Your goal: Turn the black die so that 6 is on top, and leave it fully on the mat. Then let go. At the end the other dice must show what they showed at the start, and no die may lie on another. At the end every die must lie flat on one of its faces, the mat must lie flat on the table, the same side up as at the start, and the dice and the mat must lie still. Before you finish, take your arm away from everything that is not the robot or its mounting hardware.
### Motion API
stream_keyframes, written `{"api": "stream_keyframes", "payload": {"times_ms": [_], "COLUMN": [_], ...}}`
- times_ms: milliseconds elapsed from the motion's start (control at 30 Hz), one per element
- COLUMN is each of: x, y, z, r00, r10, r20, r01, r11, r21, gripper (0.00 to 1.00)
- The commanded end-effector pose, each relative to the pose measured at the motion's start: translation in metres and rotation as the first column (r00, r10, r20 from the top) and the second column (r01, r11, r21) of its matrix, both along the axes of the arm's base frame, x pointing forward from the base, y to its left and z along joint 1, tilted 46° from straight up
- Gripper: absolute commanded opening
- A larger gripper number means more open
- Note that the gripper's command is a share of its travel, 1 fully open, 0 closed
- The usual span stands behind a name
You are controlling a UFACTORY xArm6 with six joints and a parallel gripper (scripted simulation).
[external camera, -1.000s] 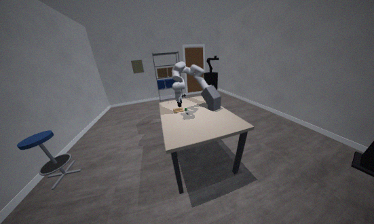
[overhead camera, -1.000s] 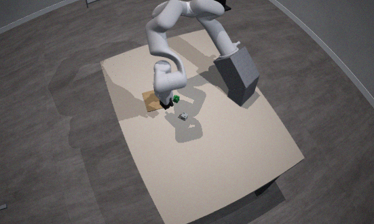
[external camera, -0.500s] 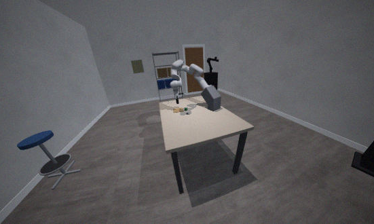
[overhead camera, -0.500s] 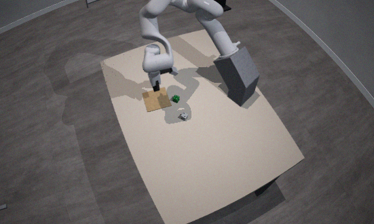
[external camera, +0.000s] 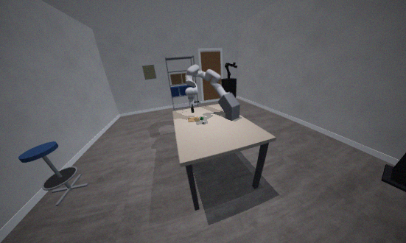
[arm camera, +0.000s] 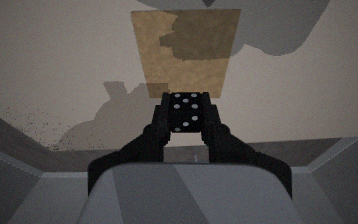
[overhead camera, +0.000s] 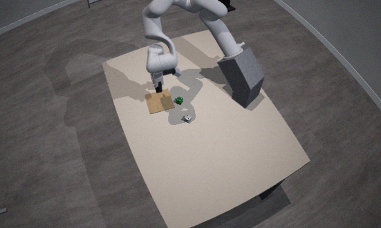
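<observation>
My gripper (overhead camera: 159, 90) (external camera: 192, 111) (arm camera: 185, 103) is shut on the black die (arm camera: 185, 114), held above the table beside the mat's edge. In the wrist view the die shows a face with five pips and, below it, a face with three pips in a diagonal. Its other faces are hidden. The tan mat (overhead camera: 153, 106) (external camera: 190, 120) (arm camera: 153, 60) lies flat on the table, with shadow over part of it. A green die (overhead camera: 179, 100) (external camera: 202, 118) lies close beside the mat. A white die (overhead camera: 187, 118) (external camera: 204, 123) lies a little farther off; its pips are too small to read.
The pale table (overhead camera: 212, 155) (external camera: 215, 140) bears the mat and dice. The grey block (overhead camera: 241, 77) (external camera: 229, 107) under the arm's base stands at the table's right side. The table's left edge runs not far from the mat.
</observation>
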State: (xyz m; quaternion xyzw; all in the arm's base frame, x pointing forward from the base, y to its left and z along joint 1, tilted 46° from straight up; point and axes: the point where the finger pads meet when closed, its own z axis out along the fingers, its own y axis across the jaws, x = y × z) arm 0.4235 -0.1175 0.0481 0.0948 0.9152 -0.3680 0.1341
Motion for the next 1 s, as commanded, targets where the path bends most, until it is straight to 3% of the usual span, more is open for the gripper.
{"api": "stream_keyframes", "payload": {"times_ms": [0,667,967], "x": [0.002,0.016,0.018], "y": [-0.005,-0.058,-0.065], "z": [-0.004,-0.056,-0.063], "r00": [1.000,1.000,1.000], "r10": [0.001,0.001,0.001], "r20": [0.002,0.002,0.002], "r01": [-0.001,-0.001,-0.001], "r11": [1.000,1.000,1.000], "r21": [0.001,0.001,0.001], "gripper": [0.27,0.27,0.27]}}
